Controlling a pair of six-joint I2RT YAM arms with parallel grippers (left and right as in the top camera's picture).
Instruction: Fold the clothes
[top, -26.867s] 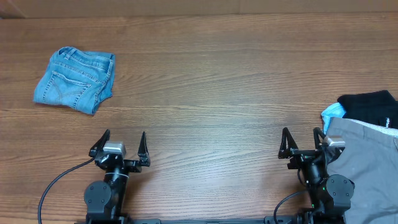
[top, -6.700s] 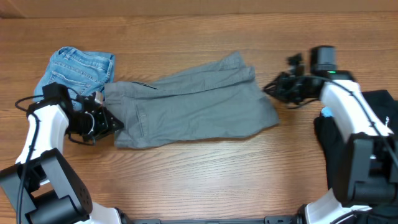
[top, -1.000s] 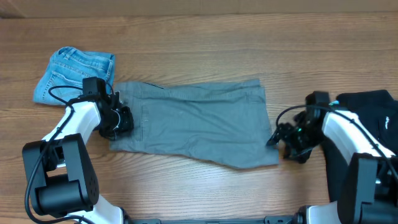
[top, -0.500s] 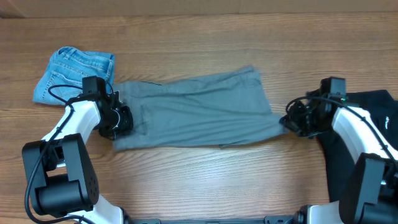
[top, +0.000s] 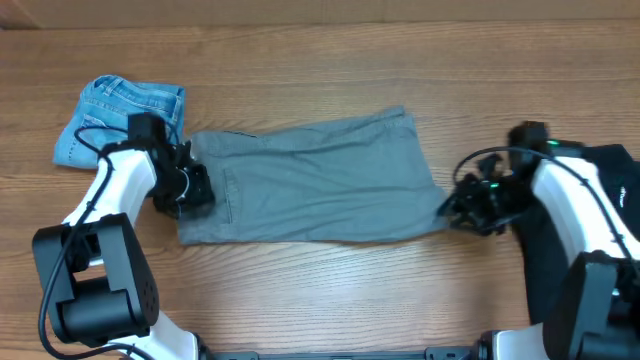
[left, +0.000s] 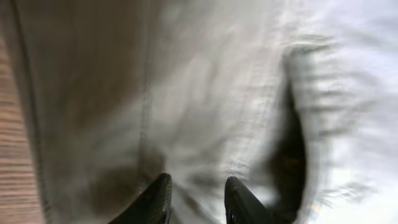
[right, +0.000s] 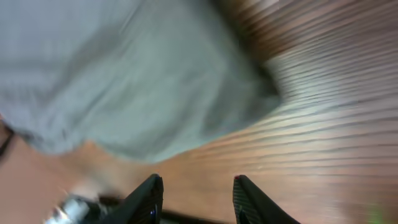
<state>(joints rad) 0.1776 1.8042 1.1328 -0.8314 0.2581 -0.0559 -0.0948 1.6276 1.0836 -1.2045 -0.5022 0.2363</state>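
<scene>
grey shorts (top: 320, 180) flat, edge straight — table (top: 330, 290) beyond

Soft, even light from above keeps the overhead view sharp, with thin shadows along the edges of the grey shorts (top: 310, 180). Both wrist views are motion-blurred. The left one washes out white on the shorts' right side, and the right one shows sheen streaking the surface (right: 323, 124) beside them.

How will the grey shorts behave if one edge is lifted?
Probably floppy: the grey shorts lie flat and creased on the table, so a lifted edge should drape. Likely light, being thin cloth, and may slide over the smooth wood rather than catch.
</scene>
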